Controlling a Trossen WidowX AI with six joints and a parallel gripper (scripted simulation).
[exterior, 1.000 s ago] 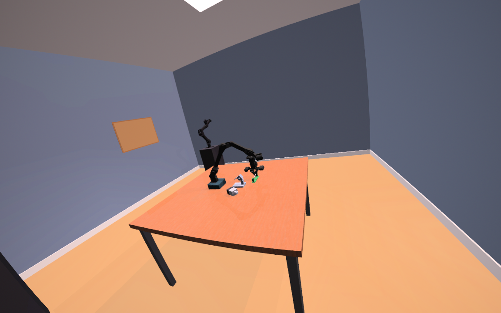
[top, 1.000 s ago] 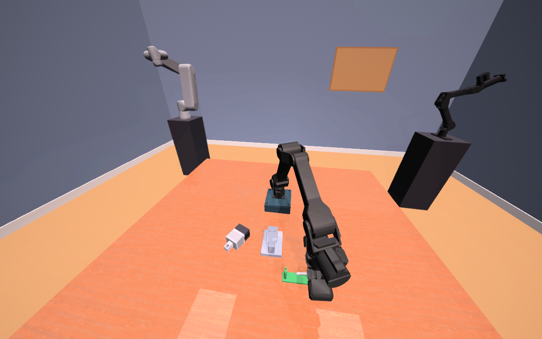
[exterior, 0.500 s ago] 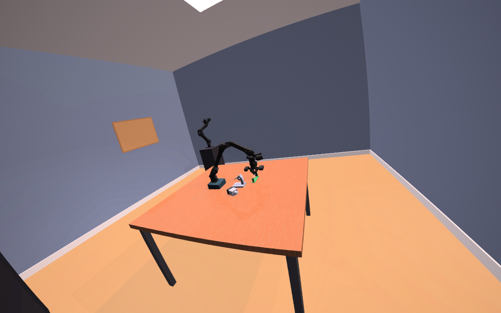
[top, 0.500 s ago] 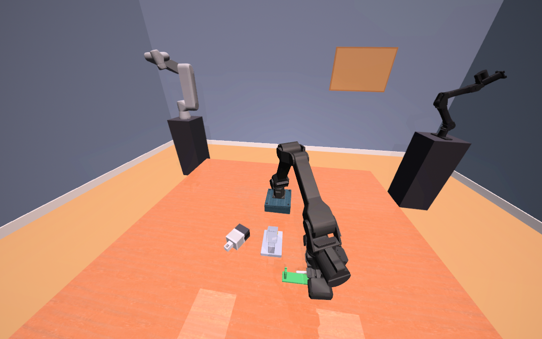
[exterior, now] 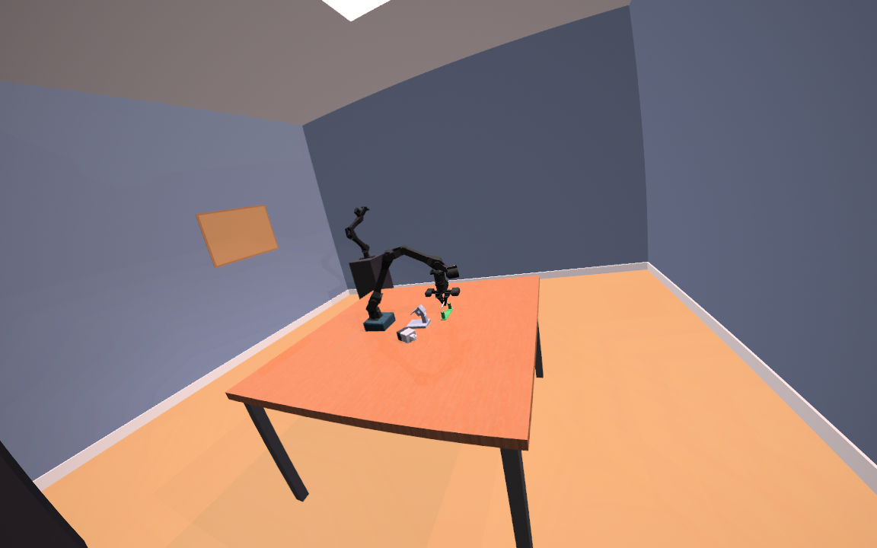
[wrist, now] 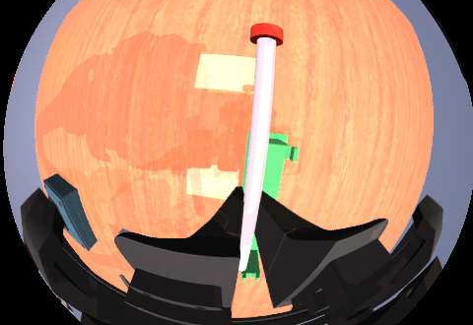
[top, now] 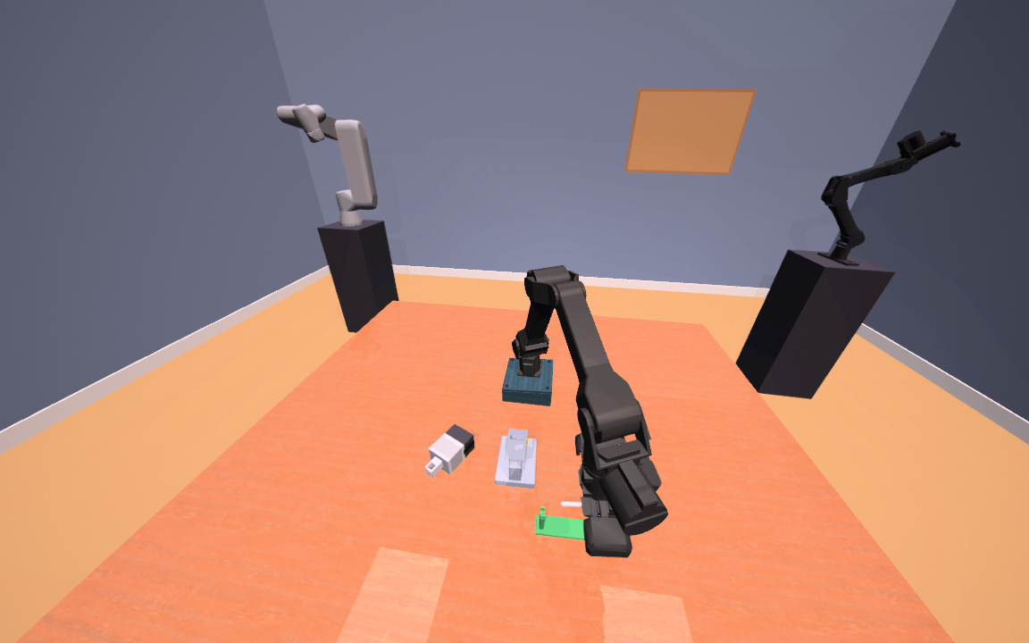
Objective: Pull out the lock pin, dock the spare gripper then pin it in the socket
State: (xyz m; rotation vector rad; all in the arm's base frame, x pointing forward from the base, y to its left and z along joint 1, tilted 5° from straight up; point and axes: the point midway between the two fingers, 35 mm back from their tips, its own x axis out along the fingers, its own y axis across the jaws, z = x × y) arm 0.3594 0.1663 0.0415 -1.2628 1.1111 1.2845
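My gripper (top: 594, 506) (exterior: 444, 303) (wrist: 246, 193) is shut on the lock pin. The pin (top: 570, 504) (wrist: 262, 108) is a white rod with a red head, which shows in the wrist view, pointing away from the fingers. It is held above the green rest (top: 560, 528) (exterior: 446, 314) (wrist: 273, 179), a flat plate with small uprights. The pale grey mount (top: 505, 473) (exterior: 419, 323) stands on the table with its raised socket (top: 515, 444); no pin or spare gripper shows in it. The spare gripper (top: 449, 450) (exterior: 406, 334), white and black with a holed spigot, lies on its side beside the mount.
The arm's dark blue base block (top: 527, 392) (exterior: 379, 322) (wrist: 71, 207) stands behind the mount. The orange table (top: 222, 520) (exterior: 387, 395) carries everything. A pale arm (top: 355, 163) and a black arm (top: 841, 212) stand on separate dark pedestals beyond the table.
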